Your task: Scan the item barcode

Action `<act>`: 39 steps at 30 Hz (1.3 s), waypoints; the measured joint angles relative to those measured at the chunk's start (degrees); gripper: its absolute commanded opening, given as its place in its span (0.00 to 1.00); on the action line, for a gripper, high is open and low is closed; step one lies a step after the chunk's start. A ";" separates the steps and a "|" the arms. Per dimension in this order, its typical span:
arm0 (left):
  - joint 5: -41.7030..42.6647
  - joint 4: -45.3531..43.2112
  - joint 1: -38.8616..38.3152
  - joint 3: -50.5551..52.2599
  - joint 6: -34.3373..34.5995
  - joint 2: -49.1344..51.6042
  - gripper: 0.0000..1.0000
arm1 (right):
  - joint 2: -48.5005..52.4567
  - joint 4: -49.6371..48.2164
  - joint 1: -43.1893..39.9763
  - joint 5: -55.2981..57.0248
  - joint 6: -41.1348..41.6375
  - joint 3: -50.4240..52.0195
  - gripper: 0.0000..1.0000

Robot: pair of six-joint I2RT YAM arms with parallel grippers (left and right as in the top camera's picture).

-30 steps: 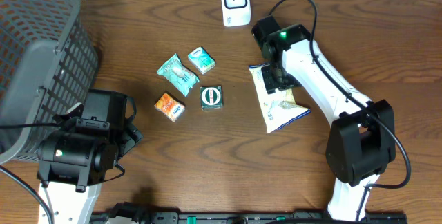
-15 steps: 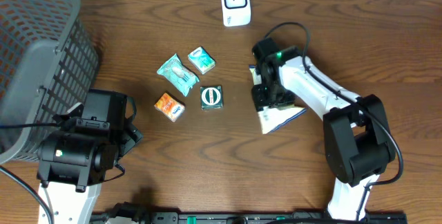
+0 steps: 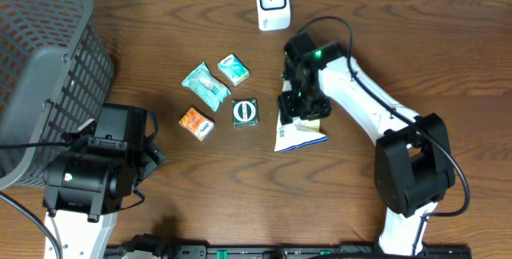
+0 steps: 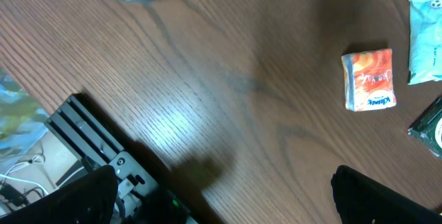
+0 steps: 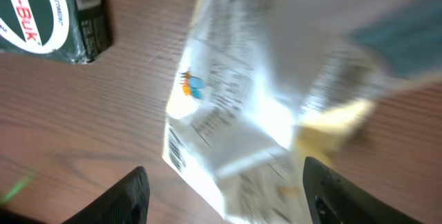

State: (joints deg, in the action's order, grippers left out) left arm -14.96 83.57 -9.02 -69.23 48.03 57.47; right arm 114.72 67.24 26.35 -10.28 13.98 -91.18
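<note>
The item, a white snack bag (image 3: 301, 134), lies on the wooden table right of centre. My right gripper (image 3: 298, 113) hangs over its upper end. In the right wrist view the bag (image 5: 255, 113) is blurred and fills the space between the fingers, with a barcode (image 5: 176, 152) at its left edge. The right gripper (image 5: 235, 196) stands open; bare table shows between its left finger and the bag. The white scanner (image 3: 272, 3) stands at the far edge. My left gripper (image 3: 154, 156) stays wide open and empty over bare wood (image 4: 228, 200) at the front left.
A green packet with a round label (image 3: 245, 112) lies just left of the bag. Further left are an orange tissue pack (image 3: 196, 123) and two teal packets (image 3: 206, 83) (image 3: 234, 69). A grey mesh basket (image 3: 40, 59) fills the far left corner.
My right gripper has swung left and toward the front, and the white bag has shifted left and turned with it. Its jaws have widened slightly. The left arm has not moved.
</note>
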 measured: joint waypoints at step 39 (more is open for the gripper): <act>0.00 0.00 0.00 0.00 0.00 0.00 0.98 | -0.02 10.99 2.71 18.12 2.21 -6.32 0.31</act>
State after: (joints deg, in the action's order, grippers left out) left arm -14.96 83.57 -9.02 -69.23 48.03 57.47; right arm 114.69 78.24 29.06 7.84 16.19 -97.49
